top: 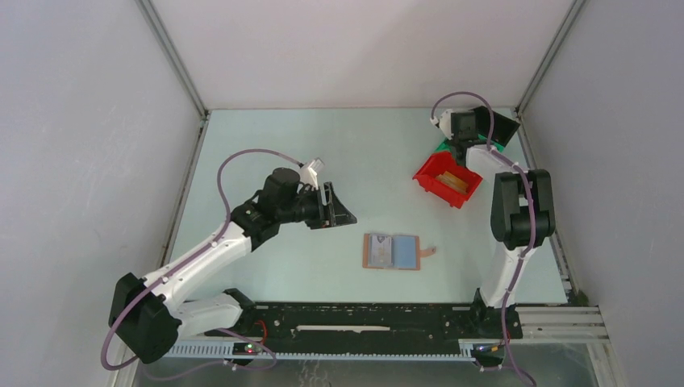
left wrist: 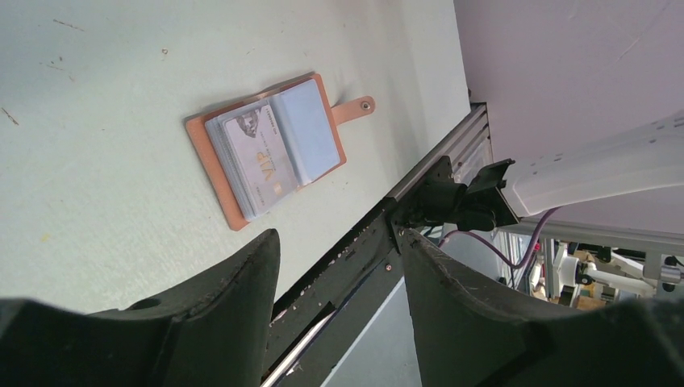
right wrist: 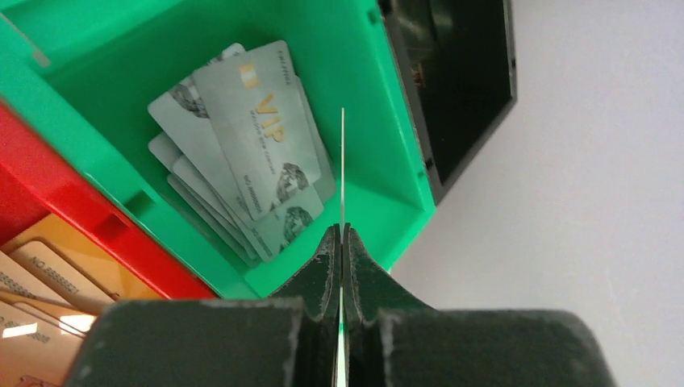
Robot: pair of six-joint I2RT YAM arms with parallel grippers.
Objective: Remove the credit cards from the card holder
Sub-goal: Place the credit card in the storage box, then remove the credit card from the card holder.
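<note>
**Card holder (top: 391,251) open on the counter (top: 266,145), apart from both sets of fingers**

The card holder lies flat and spread open on the pale counter, near the front edge and roughly midway between the two arms. Its strap tab (left wrist: 356,108) sticks out from one side. A pale grey VIP card (left wrist: 260,158) shows in one half. The other half shows a plain blue-grey face, and I cannot tell whether that is lining or a card.

The left fingers (top: 339,208) hang above the counter, released and spread, with nothing between them. From above, the holder sits to their right and nearer the arm bases, not touching them. In the left wrist view it lies beyond the fingertips, off toward the left-hand one rather than in the gap.

The right fingers (right wrist: 332,246) are well apart from the holder, at the far right corner. They are clenched on a credit card (right wrist: 343,161), seen edge-on as a thin line standing out past the tips. The card is held over the green bin (right wrist: 387,121), where a fanned stack of grey cards (right wrist: 242,145) lies. Just beside it, the red bin (right wrist: 89,218) holds tan cards (right wrist: 36,274), and a black bin (right wrist: 452,81) stands on the other side.
</note>
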